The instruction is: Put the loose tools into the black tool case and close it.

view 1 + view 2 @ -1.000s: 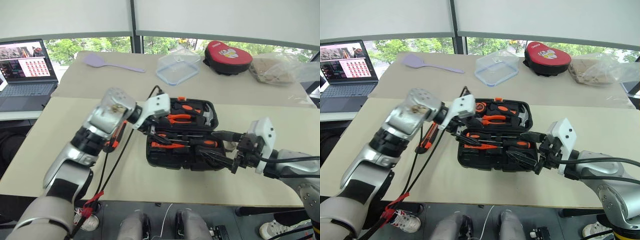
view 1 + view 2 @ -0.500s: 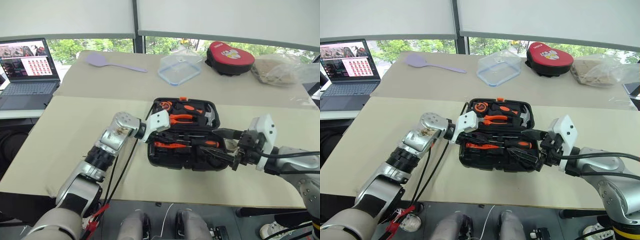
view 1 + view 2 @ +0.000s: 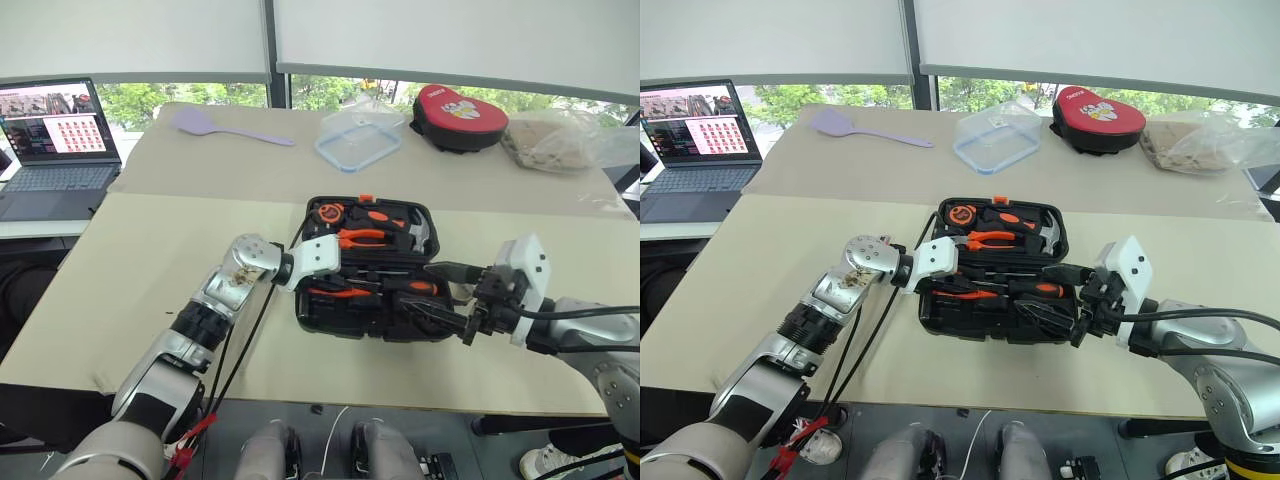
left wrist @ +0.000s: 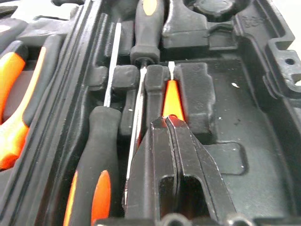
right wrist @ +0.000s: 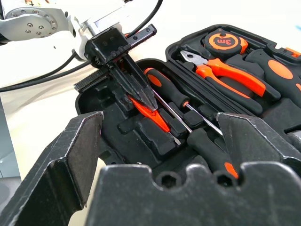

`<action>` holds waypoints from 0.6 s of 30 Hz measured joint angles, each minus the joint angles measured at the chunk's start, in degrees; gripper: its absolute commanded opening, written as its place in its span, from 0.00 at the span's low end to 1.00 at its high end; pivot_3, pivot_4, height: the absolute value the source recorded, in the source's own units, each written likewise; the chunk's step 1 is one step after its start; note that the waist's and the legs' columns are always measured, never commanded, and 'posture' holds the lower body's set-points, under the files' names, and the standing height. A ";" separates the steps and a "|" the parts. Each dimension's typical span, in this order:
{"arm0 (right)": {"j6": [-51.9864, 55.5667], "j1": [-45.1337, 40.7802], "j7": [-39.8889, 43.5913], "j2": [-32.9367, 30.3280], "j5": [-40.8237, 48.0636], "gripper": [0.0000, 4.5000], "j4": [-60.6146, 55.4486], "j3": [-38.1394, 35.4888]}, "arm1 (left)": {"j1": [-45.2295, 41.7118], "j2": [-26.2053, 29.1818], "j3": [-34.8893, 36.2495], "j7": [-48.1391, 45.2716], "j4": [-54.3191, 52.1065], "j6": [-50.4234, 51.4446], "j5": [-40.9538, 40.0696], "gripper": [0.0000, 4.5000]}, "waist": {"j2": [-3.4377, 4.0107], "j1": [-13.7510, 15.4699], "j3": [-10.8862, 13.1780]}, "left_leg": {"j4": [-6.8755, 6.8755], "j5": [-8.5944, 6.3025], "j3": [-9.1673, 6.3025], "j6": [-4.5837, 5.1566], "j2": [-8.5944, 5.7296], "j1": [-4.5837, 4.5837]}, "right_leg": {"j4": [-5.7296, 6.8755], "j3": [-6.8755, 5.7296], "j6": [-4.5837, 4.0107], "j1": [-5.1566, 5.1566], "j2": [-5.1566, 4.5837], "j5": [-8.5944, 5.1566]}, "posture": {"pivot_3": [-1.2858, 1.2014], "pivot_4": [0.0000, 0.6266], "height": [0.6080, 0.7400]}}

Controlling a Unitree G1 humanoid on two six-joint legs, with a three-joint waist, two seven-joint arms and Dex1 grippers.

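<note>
Two black-and-orange screwdrivers (image 5: 181,99) lie in the tool case (image 3: 420,325); left pincer (image 5: 141,101) grips one slim orange utility knife (image 4: 172,98); right pincer (image 5: 160,136) gapes

Lilac spatula (image 3: 215,126), clear plastic box (image 3: 358,140), red-and-black pouch (image 3: 462,117) on far table; laptop (image 3: 52,140) left.

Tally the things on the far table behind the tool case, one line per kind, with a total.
lilac spatula: 1
clear plastic box: 1
red-and-black pouch: 1
crumpled plastic bag: 1
Total: 4
</note>
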 measured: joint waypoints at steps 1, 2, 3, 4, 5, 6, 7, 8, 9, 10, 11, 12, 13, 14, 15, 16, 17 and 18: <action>0.00 -0.50 0.14 0.00 -0.01 1.00 0.00 0.45 | 0.96 1.02 1.46 0.11 -1.74 1.95 -0.95 0.25 | 0.00 -0.29 0.00 | -0.01 0.00 0.01 -0.01 0.04 -0.04 | 0.01 0.04 -0.02 -0.07 0.02 0.01 | 0.52 0.24 0.93; 0.00 -1.31 0.46 0.00 0.00 1.00 0.16 1.07 | 2.84 2.77 4.18 0.01 -5.45 6.11 -3.86 0.33 | 0.00 -0.66 0.01 | -0.05 0.03 0.00 -0.05 0.06 -0.10 | 0.05 0.05 -0.02 -0.19 0.02 0.01 | 0.52 0.24 0.93; 0.00 -1.79 0.71 0.00 0.01 1.00 0.29 1.21 | 4.46 4.35 7.17 -0.20 -9.14 9.27 -6.68 0.42 | 0.00 -0.82 0.02 | -0.08 0.04 0.00 -0.08 0.09 -0.14 | 0.07 0.04 -0.03 -0.23 0.02 0.00 | 0.52 0.24 0.93; 0.02 -3.57 1.15 0.04 0.09 1.00 0.76 1.88 | 6.82 6.72 11.27 0.14 -14.86 13.46 -10.18 0.51 | 0.00 -0.96 0.02 | -0.09 0.06 -0.02 -0.11 0.11 -0.13 | 0.07 0.02 -0.04 -0.24 0.03 -0.01 | 0.52 0.24 0.93; 0.03 -4.54 1.46 0.03 0.14 1.00 0.90 1.99 | 8.15 8.46 14.14 0.50 -18.64 15.86 -12.26 0.57 | 0.00 -1.10 0.02 | -0.12 0.06 -0.02 -0.12 0.11 -0.12 | 0.06 0.01 -0.04 -0.22 0.02 -0.02 | 0.52 0.24 0.93; 0.06 -5.78 1.89 0.05 0.24 1.00 1.17 2.52 | 9.67 10.13 16.52 1.17 -22.09 17.75 -13.67 0.67 | 0.00 -1.21 0.02 | -0.13 0.06 -0.04 -0.12 0.11 -0.08 | 0.06 0.01 -0.04 -0.17 0.02 -0.02 | 0.52 0.24 0.93; 0.07 -7.16 2.46 0.03 0.48 1.00 1.48 3.13 | 12.41 12.46 20.03 2.44 -26.65 20.23 -15.17 0.75 | 0.01 -1.25 0.02 | -0.14 0.06 -0.04 -0.13 0.10 -0.03 | 0.03 0.01 -0.04 -0.12 0.00 -0.02 | 0.52 0.24 0.93; 0.11 -8.12 3.54 -0.03 0.99 1.00 1.71 3.52 | 15.86 14.40 23.30 3.99 -30.09 21.91 -15.98 0.83 | 0.03 -1.30 0.01 | -0.18 0.06 -0.04 -0.13 0.10 0.03 | 0.00 0.03 -0.03 -0.07 -0.01 -0.02 | 0.52 0.24 0.93; 0.12 -8.57 4.54 -0.15 1.41 1.00 1.92 3.76 | 19.13 15.83 25.98 5.45 -32.11 23.37 -16.34 0.91 | 0.02 -1.28 0.01 | -0.20 0.06 -0.04 -0.13 0.10 0.12 | -0.03 0.02 -0.03 0.02 -0.01 -0.03 | 0.52 0.24 0.93; 0.21 -9.94 5.75 -0.21 1.62 1.00 2.61 4.97 | 23.43 16.75 29.54 7.69 -34.05 25.58 -16.69 1.00 | 0.02 -1.25 0.02 | -0.20 0.05 -0.04 -0.14 0.10 0.14 | -0.03 0.00 -0.03 0.05 -0.01 -0.03 | 0.52 0.24 0.93; 0.21 -10.59 6.61 -0.24 1.74 1.00 2.81 5.52 | 26.69 17.16 32.29 9.27 -34.98 27.55 -16.95 1.00 | 0.02 -1.09 0.02 | -0.20 0.05 -0.05 -0.14 0.09 0.12 | -0.05 -0.01 -0.03 0.05 -0.02 -0.02 | 0.52 0.24 0.93; 0.22 -11.59 7.34 -0.22 1.74 1.00 3.28 6.30 | 29.60 17.75 34.88 10.69 -35.68 29.49 -17.62 1.00 | 0.00 -0.86 0.03 | -0.19 0.05 -0.05 -0.14 0.09 0.11 | -0.05 -0.04 -0.03 0.05 -0.02 -0.03 | 0.52 0.24 0.93; 0.21 -12.71 8.20 -0.24 1.74 1.00 3.87 7.08 | 32.25 18.38 37.36 12.08 -36.25 31.15 -17.96 1.00 | -0.02 -0.59 0.04 | -0.19 0.05 -0.05 -0.14 0.08 0.11 | -0.05 -0.05 -0.03 0.04 -0.05 -0.02 | 0.52 0.24 0.93; 0.21 -13.31 8.73 -0.25 1.73 1.00 4.26 7.49 | 34.10 18.96 39.20 13.16 -36.57 32.35 -18.02 1.00 | -0.03 -0.35 0.04 | -0.19 0.04 -0.06 -0.14 0.08 0.11 | -0.05 -0.07 -0.03 0.05 -0.07 -0.02 | 0.52 0.24 0.93; 0.21 -14.07 9.28 -0.20 1.66 1.00 4.89 8.00 | 35.75 19.55 40.83 14.42 -37.17 33.55 -18.01 1.00 | -0.03 -0.12 0.04 | -0.19 0.04 -0.06 -0.15 0.06 0.10 | -0.05 -0.09 -0.04 0.05 -0.09 -0.02 | 0.52 0.24 0.93; 0.17 -15.04 9.91 -0.11 1.47 1.00 5.78 8.51 | 37.71 20.50 42.13 16.42 -38.18 35.11 -17.64 1.00 | -0.03 0.11 0.04 | -0.20 0.04 -0.07 -0.15 0.04 0.10 | -0.06 -0.09 -0.04 0.04 -0.14 -0.02 | 0.52 0.24 0.93; 0.00 -15.70 10.43 -0.07 0.99 1.00 6.53 9.10 | 38.24 20.73 42.51 18.10 -38.94 36.93 -17.38 1.00 | -0.03 0.30 0.04 | -0.20 0.04 -0.07 -0.15 0.01 0.12 | -0.05 -0.12 -0.04 0.06 -0.18 -0.02 | 0.52 0.24 0.93; -0.26 -16.52 10.76 0.15 0.36 1.00 7.39 10.00 | 38.11 20.73 42.41 19.71 -39.91 38.94 -17.37 1.00 | -0.03 0.45 0.04 | -0.20 0.04 -0.09 -0.15 -0.01 0.10 | -0.05 -0.14 -0.04 0.07 -0.21 -0.02 | 0.52 0.24 0.93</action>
